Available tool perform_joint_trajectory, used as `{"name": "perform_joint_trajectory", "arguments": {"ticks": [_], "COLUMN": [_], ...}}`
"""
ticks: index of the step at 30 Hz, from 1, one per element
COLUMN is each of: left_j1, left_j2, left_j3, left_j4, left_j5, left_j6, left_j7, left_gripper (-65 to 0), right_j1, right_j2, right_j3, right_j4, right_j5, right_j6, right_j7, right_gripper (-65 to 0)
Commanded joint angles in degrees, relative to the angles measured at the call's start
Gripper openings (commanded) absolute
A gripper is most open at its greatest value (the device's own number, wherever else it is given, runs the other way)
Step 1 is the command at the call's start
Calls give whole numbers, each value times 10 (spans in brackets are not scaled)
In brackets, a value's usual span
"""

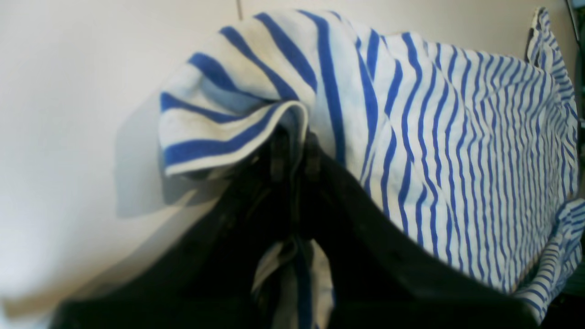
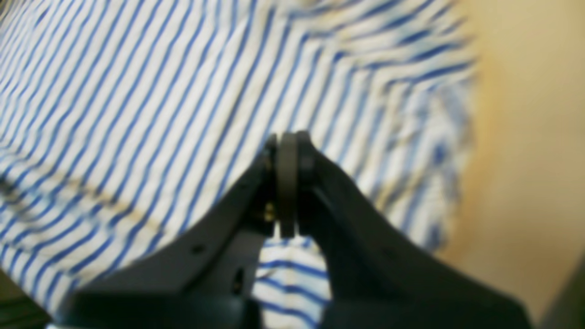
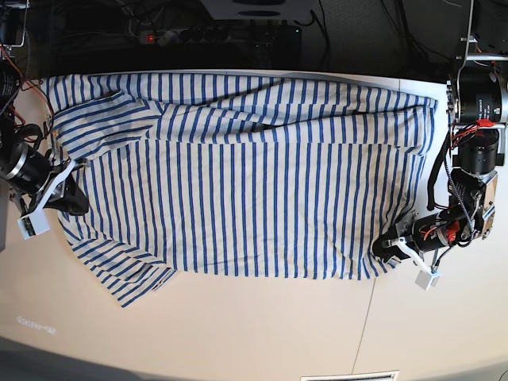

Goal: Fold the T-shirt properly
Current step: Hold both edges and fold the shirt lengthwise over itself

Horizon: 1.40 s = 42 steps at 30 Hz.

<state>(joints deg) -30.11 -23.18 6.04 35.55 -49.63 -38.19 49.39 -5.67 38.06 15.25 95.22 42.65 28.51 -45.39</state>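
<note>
The T-shirt (image 3: 254,190), white with thin blue stripes, lies spread across the table (image 3: 238,317), with one sleeve at the near left. In the base view my left gripper (image 3: 381,248) sits at the shirt's right near corner. In the left wrist view this gripper (image 1: 295,137) is shut on the T-shirt (image 1: 457,137), whose hem drapes over the fingertips, raised off the table. My right gripper (image 3: 78,205) is above the shirt's left edge. In the right wrist view it (image 2: 287,139) is shut, tips in the air above the T-shirt (image 2: 137,91). No cloth shows between its pads.
Cables and a power strip (image 3: 198,36) run behind the table's far edge. The left arm's motors (image 3: 476,143) stand at the right edge, the right arm's body (image 3: 20,163) at the left. A seam (image 3: 369,317) crosses the bare table (image 1: 68,91) in front.
</note>
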Motion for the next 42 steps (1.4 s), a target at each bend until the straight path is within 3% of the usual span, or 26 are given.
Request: {"name": "perform_joint_trajectory", "arguments": {"ticks": [1,5,9,10,12,13,14,20,30,37,42], "left_j1": [-7,-7,-7,-7,-7,-7,-7,-7,-13,-13,-13], "left_j2": [-5,-5,-5,-5,-5,-5,-5,-10,-10,-10,-10], "left_j3": [2,2,2,2,2,2,2,2,2,2,2], "left_j4": [2,2,2,2,2,2,2,2,3,3,3], "left_j5": [18,16,17,17,17,17,17,3,-17,-21,-20], "left_j6": [-11,-11,-15,-15,-15,-15,-15,-15,-17,-18,-18], "left_j7": [27,31,36,37,37,37,37,37,45,45,40], "left_gripper": [-650,-650,-650,-650,-650,-650,-650,-650,-650,-650,-650], "right_j1": [25,125,266,303,369,398,424,499,490,491,491], "right_j2": [13,13,11,11,11,11,10,-12,-89,-149,-172], "right_j3": [8,8,8,8,8,8,8,8,8,7,-17], "right_j4": [-4,-111,-306,-359,-466,-517,-566,-775,-828,-808,-807], "right_j5": [-8,-43,-63,-63,-68,-78,-89,-108,-113,-195,-225], "right_j6": [28,28,27,28,28,28,28,29,54,54,54], "right_j7": [8,41,74,86,106,115,126,136,135,135,134], "right_gripper": [-650,-650,-650,-613,-416,-349,-317,-311,-311,-311,-311]}}
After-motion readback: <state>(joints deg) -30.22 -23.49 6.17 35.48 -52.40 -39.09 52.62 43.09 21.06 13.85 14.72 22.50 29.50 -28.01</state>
